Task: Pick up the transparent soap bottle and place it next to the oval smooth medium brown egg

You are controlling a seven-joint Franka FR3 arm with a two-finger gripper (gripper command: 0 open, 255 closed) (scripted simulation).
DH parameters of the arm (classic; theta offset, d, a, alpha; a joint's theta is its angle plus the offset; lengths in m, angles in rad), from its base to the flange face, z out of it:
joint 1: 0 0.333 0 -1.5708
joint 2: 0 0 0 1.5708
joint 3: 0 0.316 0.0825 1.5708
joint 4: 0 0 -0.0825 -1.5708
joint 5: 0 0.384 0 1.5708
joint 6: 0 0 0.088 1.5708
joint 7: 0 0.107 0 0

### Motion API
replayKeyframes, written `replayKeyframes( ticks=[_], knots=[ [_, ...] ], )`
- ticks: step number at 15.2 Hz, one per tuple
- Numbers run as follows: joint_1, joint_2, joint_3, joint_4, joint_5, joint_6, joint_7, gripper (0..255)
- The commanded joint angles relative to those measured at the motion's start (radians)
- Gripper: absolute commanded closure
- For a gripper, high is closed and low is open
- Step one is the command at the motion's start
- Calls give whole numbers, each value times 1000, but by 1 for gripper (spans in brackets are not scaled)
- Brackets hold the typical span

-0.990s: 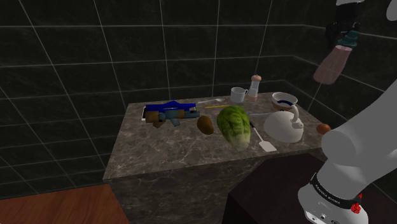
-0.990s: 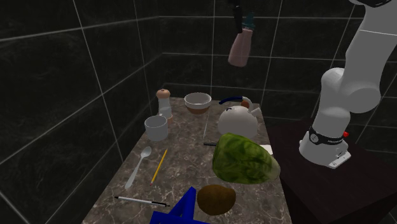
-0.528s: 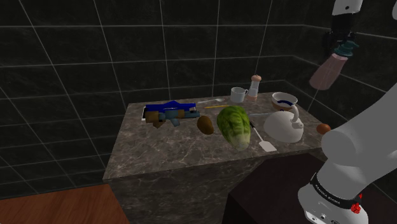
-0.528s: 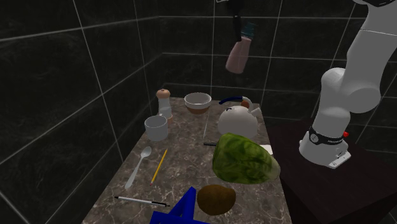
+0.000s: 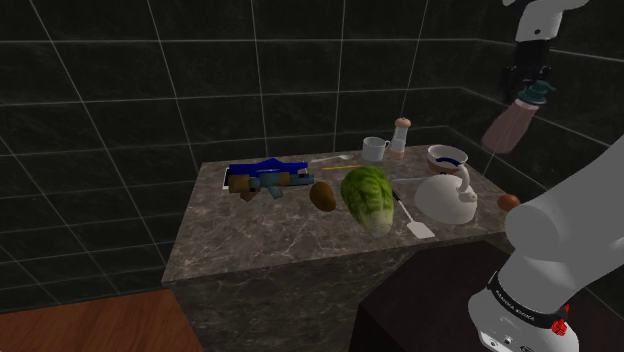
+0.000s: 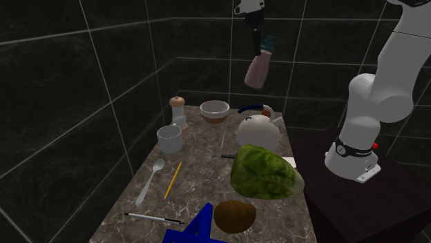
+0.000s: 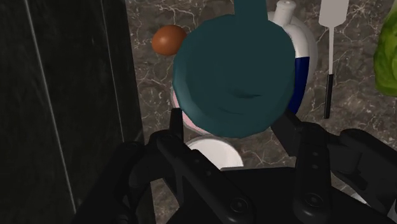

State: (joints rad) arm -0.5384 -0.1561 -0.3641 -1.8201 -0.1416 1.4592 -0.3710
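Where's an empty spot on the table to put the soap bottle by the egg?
The soap bottle could go on the bare marble strip around the egg, between the white kettle and the tiled wall. The biggest free patch lies between the cabbage, the blue toy and the counter's edge. Crowded: by the mug, shaker and bowl.

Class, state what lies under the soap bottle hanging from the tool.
Below the soap bottle lie the marble counter, a brown egg and a white kettle; the bottle hides much of it.
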Motion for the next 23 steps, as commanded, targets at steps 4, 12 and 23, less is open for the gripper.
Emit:
replayKeyframes(
  ticks=[4,12,23],
  knots=[
    [-1,-4,-2,-71,-1,68,7,255],
    [-4,-2,-7,-176,-3,175,16,255],
    [-7,26,-15,-298,0,323,21,255]
  ],
)
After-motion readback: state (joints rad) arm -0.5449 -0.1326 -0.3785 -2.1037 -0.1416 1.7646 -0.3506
